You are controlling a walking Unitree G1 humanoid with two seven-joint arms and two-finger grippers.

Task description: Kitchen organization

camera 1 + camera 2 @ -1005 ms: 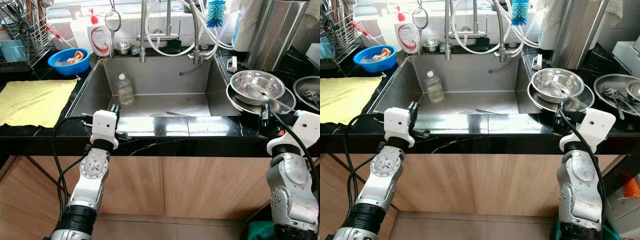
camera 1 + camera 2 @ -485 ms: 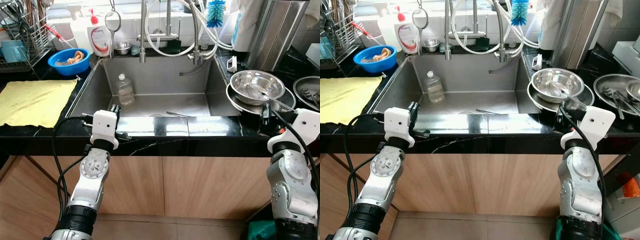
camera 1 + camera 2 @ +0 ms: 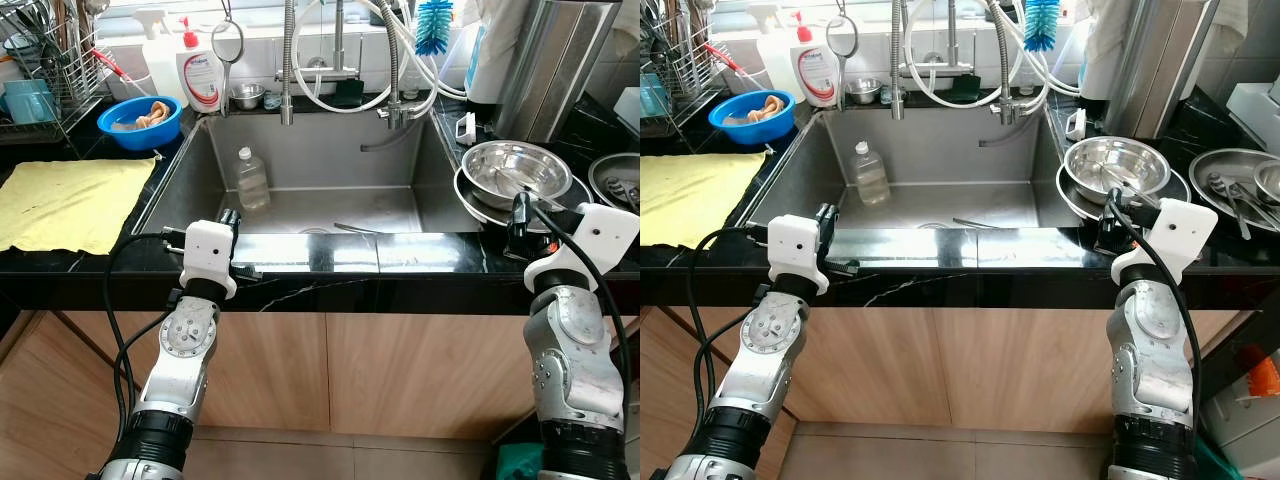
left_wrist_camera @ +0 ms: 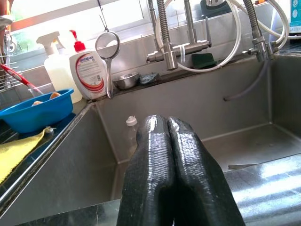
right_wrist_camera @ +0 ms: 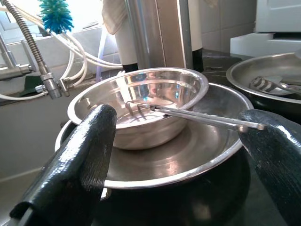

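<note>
A steel bowl (image 3: 514,172) sits in a wider steel plate (image 3: 477,205) on the black counter, right of the sink (image 3: 320,165). A thin metal utensil (image 5: 197,114) rests across the bowl's rim. My right gripper (image 3: 519,215) is open at the plate's near edge, its fingers (image 5: 84,155) spread less wide than the plate in the right wrist view. A clear plastic bottle (image 3: 251,178) stands in the sink's back left corner. My left gripper (image 3: 229,216) is shut and empty at the sink's front edge, pointing over the basin.
A thin utensil (image 3: 352,229) lies on the sink floor. A yellow cloth (image 3: 70,200), blue bowl (image 3: 139,118), soap bottle (image 3: 202,72) and dish rack (image 3: 50,70) are on the left. Faucet hoses (image 3: 340,60) hang at the back. Another steel plate (image 3: 615,180) is at far right.
My right gripper has shifted a little left and forward, closer to the steel plate and bowl. The left arm has stayed put.
</note>
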